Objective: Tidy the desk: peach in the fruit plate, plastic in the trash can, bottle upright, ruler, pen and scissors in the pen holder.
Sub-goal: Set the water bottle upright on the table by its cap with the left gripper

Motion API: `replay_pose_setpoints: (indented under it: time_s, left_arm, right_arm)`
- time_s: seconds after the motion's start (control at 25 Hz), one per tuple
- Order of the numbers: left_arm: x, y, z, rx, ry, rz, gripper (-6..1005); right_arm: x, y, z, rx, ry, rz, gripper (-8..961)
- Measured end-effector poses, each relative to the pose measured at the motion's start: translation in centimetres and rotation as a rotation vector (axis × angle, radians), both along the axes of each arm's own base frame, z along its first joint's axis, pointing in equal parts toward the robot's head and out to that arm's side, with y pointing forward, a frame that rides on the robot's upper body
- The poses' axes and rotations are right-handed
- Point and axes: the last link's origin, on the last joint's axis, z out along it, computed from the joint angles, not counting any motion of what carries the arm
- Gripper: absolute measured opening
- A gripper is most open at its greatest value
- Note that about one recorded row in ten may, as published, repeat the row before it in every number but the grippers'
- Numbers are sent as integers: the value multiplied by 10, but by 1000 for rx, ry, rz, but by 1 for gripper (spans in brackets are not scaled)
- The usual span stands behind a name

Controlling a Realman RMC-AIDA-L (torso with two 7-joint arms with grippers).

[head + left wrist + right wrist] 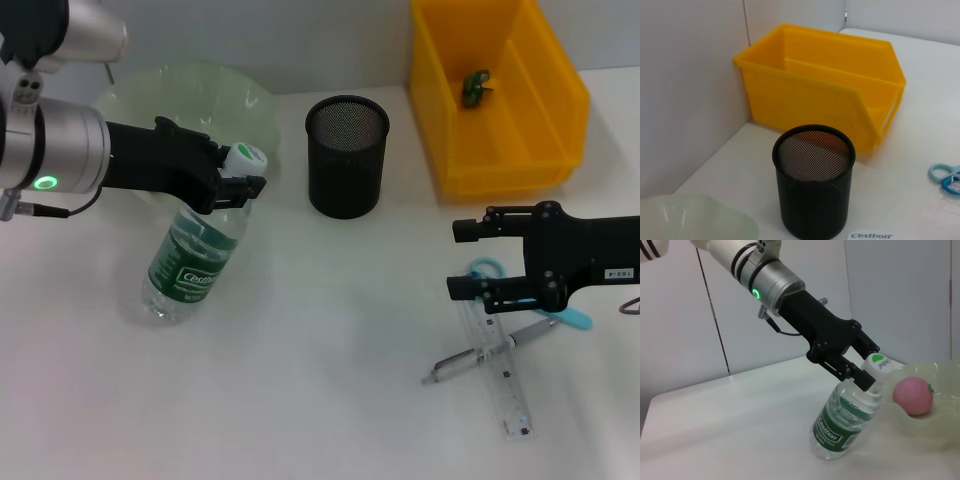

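White bench: left fingers clamp the tilted bottle neck, so pivot slowly upright; right fingers hover open.

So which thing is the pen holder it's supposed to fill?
Find the big yellow bin at the back of the white table. Just to its left, between it and the pale green fruit plate, stands the pen holder: a black mesh cylinder, open-topped, the only dark, see-through container there.

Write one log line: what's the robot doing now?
left hand shut on tilted bottle neck | right hand open above ruler
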Motion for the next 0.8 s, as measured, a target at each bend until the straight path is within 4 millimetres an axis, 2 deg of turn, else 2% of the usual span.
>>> replay_pose_setpoints:
  time_s: [0.8]
  left_arm:
    - [-11, 3, 19, 42, -33, 32, 438]
  right_arm:
    - [-1, 3, 1, 8, 0, -1, 736]
